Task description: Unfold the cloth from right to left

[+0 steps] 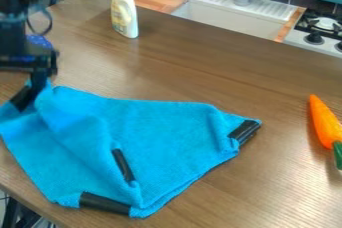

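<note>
Cloth (160, 132), blue and partly folded, lies on the brown table (194, 72), with a white bottle (124, 12) upright beyond it, contents hidden, and a white sink (227, 18) in the background. Its long axis runs roughly left to right across the view, one black-patched corner pointing right, towards the orange carrot (324, 122). At the cloth's far left part, the gripper (40, 83) hangs above the fabric; I cannot tell how wide it stands or whether it grips.
</note>
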Controlling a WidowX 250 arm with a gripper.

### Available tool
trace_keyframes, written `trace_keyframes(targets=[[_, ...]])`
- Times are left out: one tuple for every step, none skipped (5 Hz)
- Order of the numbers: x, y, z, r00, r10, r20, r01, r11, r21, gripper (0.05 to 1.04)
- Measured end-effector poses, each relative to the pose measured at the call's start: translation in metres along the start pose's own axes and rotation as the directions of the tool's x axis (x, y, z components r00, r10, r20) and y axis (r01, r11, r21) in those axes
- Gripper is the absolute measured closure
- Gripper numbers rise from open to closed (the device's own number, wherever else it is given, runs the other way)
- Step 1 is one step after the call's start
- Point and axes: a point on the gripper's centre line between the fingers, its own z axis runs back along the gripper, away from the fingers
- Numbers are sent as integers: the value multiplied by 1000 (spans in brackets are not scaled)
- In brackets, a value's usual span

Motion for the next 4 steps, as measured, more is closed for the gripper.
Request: trace_keyframes(targets=[[-1,-3,45,996,-3,85,9,998,-67,84],[2,-8,98,990,-26,137,46,988,-148,84],[6,-13,143,987,-68,147,95,977,-191,84],[15,-5,150,997,80,12,-76,978,-195,84]])
